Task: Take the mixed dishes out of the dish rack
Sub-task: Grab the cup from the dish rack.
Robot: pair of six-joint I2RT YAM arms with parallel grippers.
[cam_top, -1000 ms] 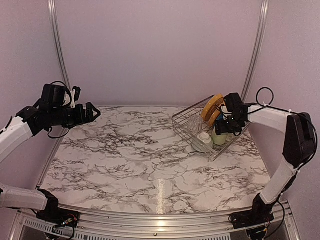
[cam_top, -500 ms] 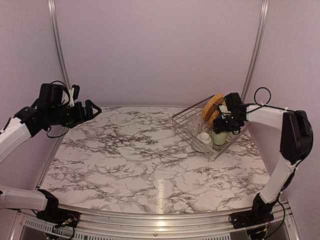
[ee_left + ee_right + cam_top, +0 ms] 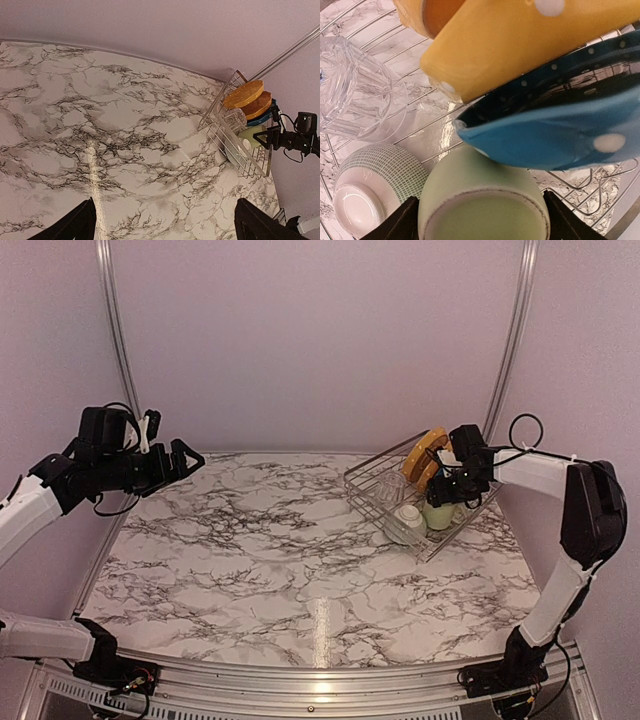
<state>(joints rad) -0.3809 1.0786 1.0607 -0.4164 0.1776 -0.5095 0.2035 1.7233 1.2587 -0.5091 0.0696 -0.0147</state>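
The dish rack [image 3: 362,488] stands at the back right of the table. In it two yellow-orange plates [image 3: 428,452] stand on edge, with a blue dotted plate [image 3: 560,125] behind them, a clear glass [image 3: 350,90], a small pale bowl [image 3: 375,185] and a pale green mug [image 3: 480,200]. My right gripper [image 3: 441,497] is closed on the mug, low in the rack; in the right wrist view its fingers [image 3: 402,225] stand on either side of the mug, against its walls. My left gripper [image 3: 186,458] is open and empty, high above the table's far left.
The left wrist view shows the rack [image 3: 216,131] from afar with the plates [image 3: 243,94], glass [image 3: 234,119] and mug [image 3: 250,134]. The marble table [image 3: 280,540] spreads between the arms. The rack sits close to the right wall and the back frame post [image 3: 505,340].
My right gripper has closed a little in the rack, gripping the mug. The left arm has shifted only slightly.
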